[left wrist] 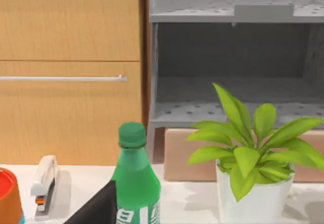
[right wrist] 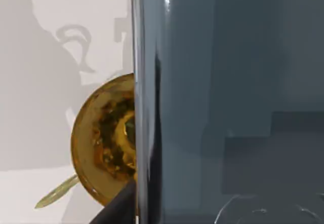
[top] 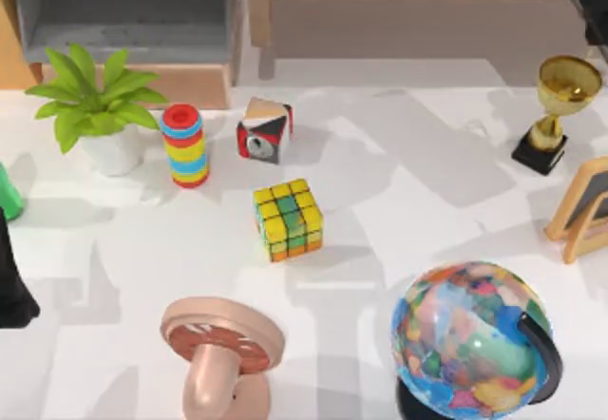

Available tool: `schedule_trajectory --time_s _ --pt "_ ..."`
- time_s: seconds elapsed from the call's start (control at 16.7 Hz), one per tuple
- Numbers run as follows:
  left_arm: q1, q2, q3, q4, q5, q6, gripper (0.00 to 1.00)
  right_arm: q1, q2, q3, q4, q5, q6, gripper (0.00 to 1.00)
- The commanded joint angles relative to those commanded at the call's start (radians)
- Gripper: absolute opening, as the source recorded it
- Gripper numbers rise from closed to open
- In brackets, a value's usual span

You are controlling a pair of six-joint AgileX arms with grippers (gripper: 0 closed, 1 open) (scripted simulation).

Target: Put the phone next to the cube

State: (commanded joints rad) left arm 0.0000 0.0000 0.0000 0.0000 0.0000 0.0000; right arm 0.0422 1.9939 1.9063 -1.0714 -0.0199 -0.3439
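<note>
The cube, with yellow, green and orange squares, rests on the white table near its middle. The phone is a dark grey-blue glossy slab held up off the table, close to the right wrist camera, with the gold trophy cup below it. From above, the phone sits at the far right back corner, over the trophy. My right gripper is shut on the phone, one dark finger showing along its edge. My left arm stays parked at the table's left edge.
A potted plant, a striped ring stack and a small dial block stand behind the cube. A trophy and a wooden-framed board are at the right, a globe and a pink fan in front, and a green bottle at the left.
</note>
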Motion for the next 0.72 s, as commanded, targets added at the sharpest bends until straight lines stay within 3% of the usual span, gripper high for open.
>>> schedule_trajectory --time_s 0.42,0.72 --pt "0.0 0.0 0.0 0.0 0.0 0.0 1.0 0.274 0.038 -0.011 -0.037 0.005 0.442 0.0" --pt "0.0 0.0 0.0 0.0 0.0 0.0 1.0 0.399 0.107 -0.066 -0.067 0.014 0.695 0.0"
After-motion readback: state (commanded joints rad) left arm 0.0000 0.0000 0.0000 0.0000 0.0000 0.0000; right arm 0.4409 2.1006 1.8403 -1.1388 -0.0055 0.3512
